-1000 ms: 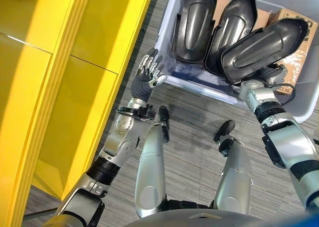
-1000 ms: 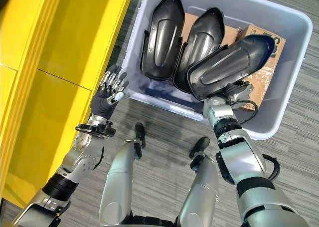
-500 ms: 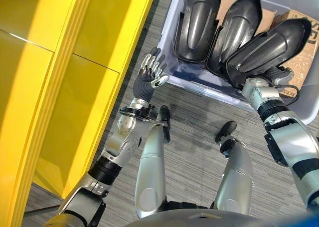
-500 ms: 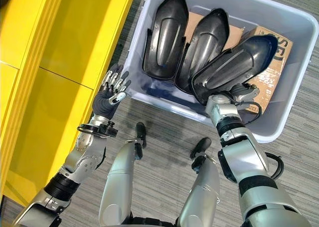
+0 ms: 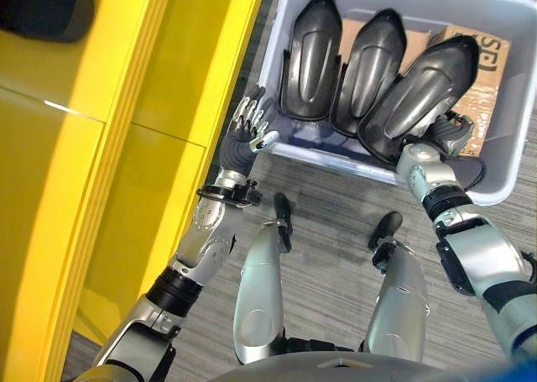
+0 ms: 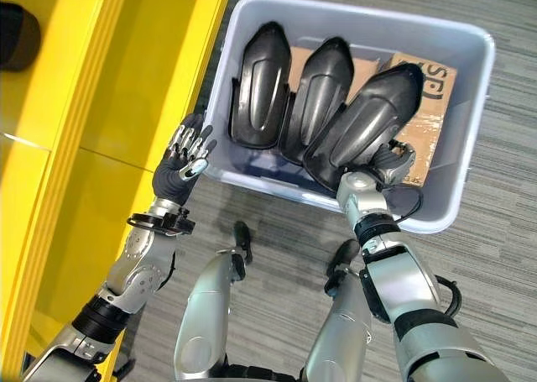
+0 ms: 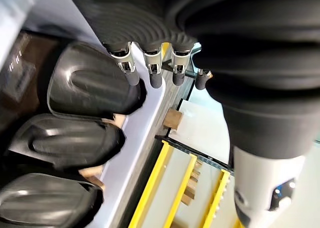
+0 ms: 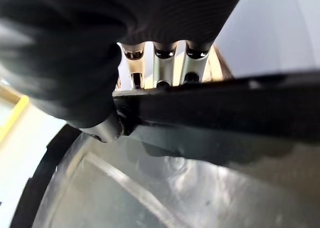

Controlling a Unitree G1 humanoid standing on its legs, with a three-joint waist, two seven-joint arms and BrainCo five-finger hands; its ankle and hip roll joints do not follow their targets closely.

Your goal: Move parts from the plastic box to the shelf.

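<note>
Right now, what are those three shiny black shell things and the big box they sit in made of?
The black parts look like moulded plastic, though the look leaves that open: smooth, semi-glossy, with soft highlights along pressed ridges. The right hand grips the rightmost one. The box looks like pale grey plastic, matte, with rounded corners and a thick rim. Brown cardboard lies inside.

You cannot see some of the right hand's fingers — the rightmost black part [image 6: 362, 126] covers them, and the cardboard [image 6: 430, 105] is half hidden.
</note>
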